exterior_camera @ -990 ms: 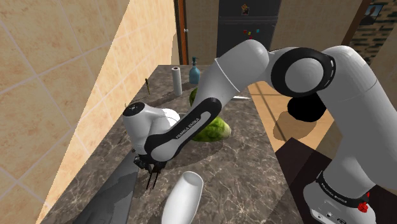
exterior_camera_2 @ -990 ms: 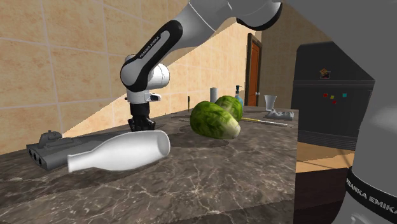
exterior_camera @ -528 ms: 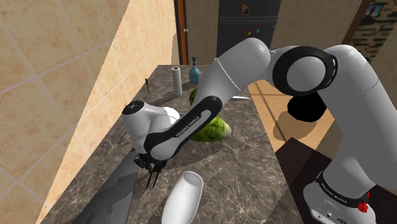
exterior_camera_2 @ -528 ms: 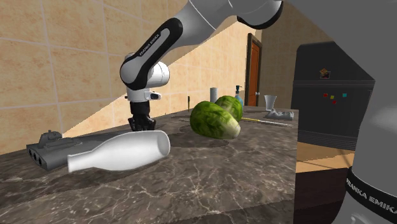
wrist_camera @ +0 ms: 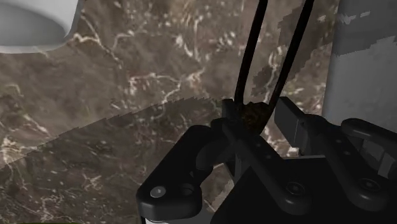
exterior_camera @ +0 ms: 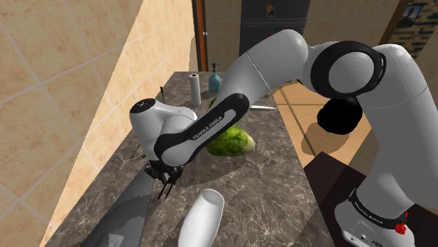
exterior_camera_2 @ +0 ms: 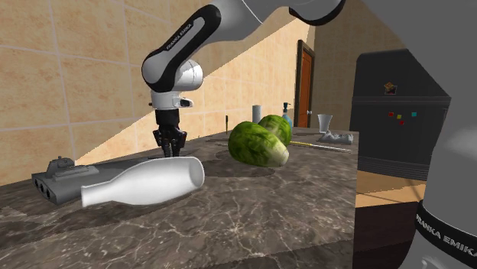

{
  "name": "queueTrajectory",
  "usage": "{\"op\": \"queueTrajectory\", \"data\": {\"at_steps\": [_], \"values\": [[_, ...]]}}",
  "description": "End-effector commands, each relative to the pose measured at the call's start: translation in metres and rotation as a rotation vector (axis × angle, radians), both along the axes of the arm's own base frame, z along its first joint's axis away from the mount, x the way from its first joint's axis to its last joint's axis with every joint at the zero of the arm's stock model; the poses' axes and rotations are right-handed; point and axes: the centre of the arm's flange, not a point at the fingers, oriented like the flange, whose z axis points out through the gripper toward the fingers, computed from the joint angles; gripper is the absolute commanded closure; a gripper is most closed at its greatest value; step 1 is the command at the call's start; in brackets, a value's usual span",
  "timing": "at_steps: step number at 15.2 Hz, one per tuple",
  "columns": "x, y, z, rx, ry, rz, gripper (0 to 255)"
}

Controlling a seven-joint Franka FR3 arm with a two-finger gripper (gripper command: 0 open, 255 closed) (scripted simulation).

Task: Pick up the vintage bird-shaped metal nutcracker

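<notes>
1. White bottle (exterior_camera: 202, 219) lying on its side on marble tabletop (exterior_camera: 274, 184), nearest; long grey object (exterior_camera: 126, 219) beside it
2. Gripper (exterior_camera: 166, 175) just behind these; fingers (wrist_camera: 289, 121) clenched on nutcracker (wrist_camera: 253, 113) at hinge end
3. Nutcracker thin, dark, two legs pointing down twd tabletop; contact w/ surface: can't tell
4. Green melon (exterior_camera: 231, 143) further back
5. White cylinder (exterior_camera: 195, 90) + blue bottle (exterior_camera: 215, 79) at far end

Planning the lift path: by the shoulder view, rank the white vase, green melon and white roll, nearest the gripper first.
1. White vase, lying just beside the gripper.
2. Green melon, farther along the counter.
3. White roll, at its far end.
</notes>
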Motion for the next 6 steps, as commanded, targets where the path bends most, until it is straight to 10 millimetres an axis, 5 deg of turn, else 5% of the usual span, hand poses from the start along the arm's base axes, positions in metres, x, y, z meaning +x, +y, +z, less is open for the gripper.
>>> {"op": "queueTrajectory", "data": {"at_steps": [1, 6], "values": [[0.000, 0.000, 0.010, 0.000, 0.000, 0.000, 255], [0.000, 0.000, 0.027, 0.000, 0.000, 0.000, 255]]}}
